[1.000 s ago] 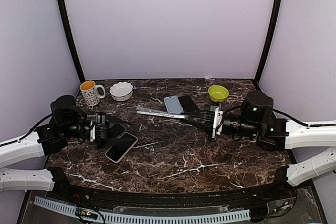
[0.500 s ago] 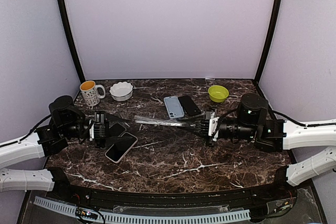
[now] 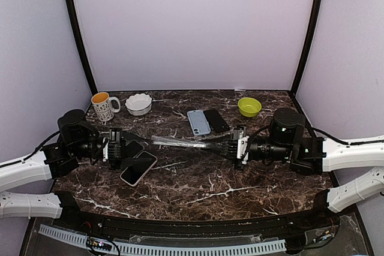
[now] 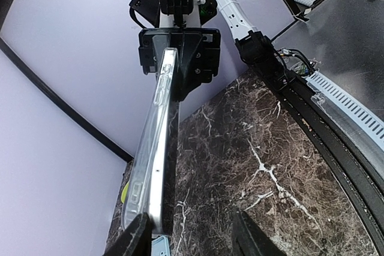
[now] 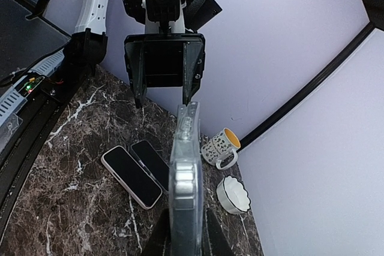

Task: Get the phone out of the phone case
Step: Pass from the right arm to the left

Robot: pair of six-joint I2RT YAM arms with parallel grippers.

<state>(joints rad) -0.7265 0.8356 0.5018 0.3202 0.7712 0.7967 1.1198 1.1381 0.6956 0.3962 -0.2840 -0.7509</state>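
Observation:
A phone in a clear case hangs edge-up over the table, held level between the two arms. My right gripper is shut on its right end; in the right wrist view the cased phone runs away from my right gripper. My left gripper faces it, open. In the left wrist view the phone's near end lies just inside my left gripper, close against one finger, with a wide gap to the other finger.
Below the left gripper lie a pale-cased phone and a black phone. A patterned mug and a white bowl stand at the back left. A blue phone, another black phone and a green bowl are at the back right.
My right arm has carried the cased phone toward the near side and lower, lining it up with the left gripper. The left arm has hardly moved.

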